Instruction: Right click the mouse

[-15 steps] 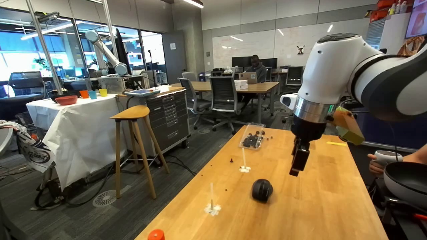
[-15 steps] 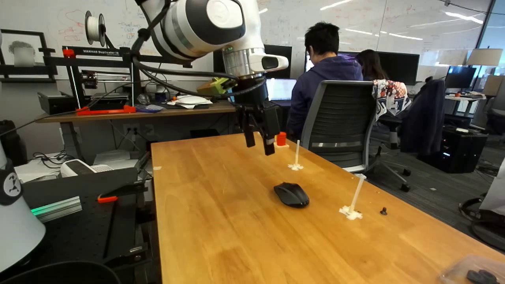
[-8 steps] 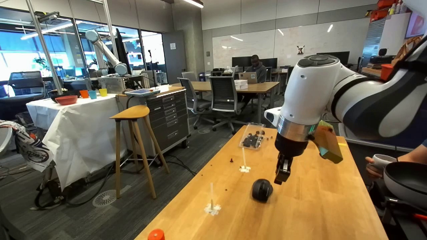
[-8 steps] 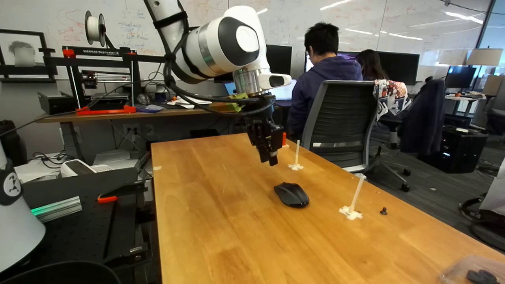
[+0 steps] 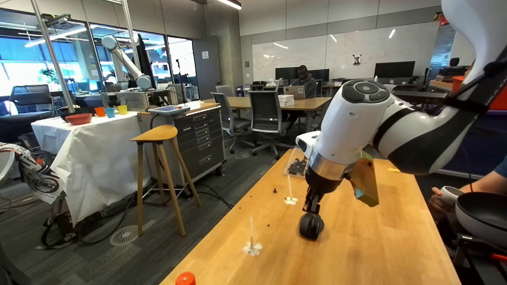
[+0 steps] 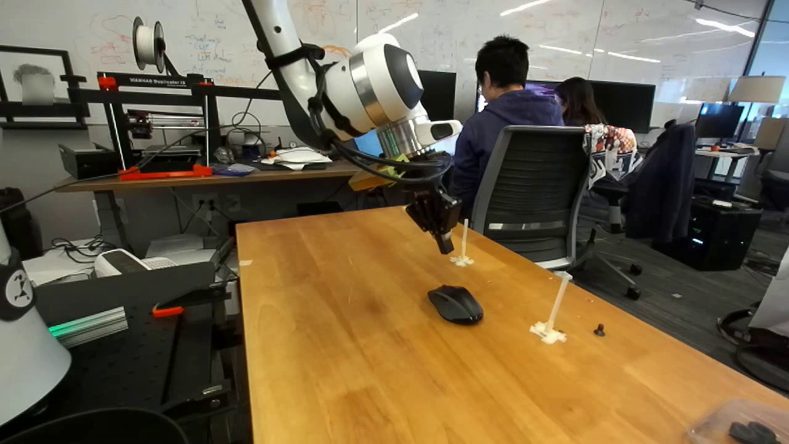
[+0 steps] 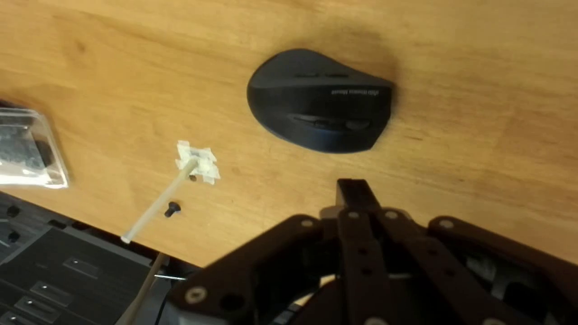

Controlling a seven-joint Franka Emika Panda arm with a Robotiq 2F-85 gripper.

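The black, dome-shaped mouse [image 7: 318, 101] lies on the wooden table, also seen in both exterior views as the mouse [image 5: 311, 227] and the mouse [image 6: 456, 304]. My gripper [image 7: 356, 181] is shut, its fingertips pressed together with nothing between them. In the wrist view a strip of bare wood separates the fingertips from the mouse's scroll-wheel side. An exterior view shows the tilted gripper [image 6: 446, 248] hanging above the table, apart from the mouse. From the opposite angle the gripper [image 5: 311, 209] overlaps the mouse's upper edge, so contact cannot be judged there.
A thin pale stick [image 6: 558, 302] stands taped upright beside the mouse, and another stick [image 6: 465, 239] rises close to the gripper. A dark screw [image 7: 172, 209] and a clear plastic box [image 7: 53, 151] lie further along. An orange object [image 5: 185, 279] sits at the table's edge.
The jaws, apart a second ago, have come together. My gripper has moved down and towards the mouse, and the wrist has tilted. The mouse has stayed in place.
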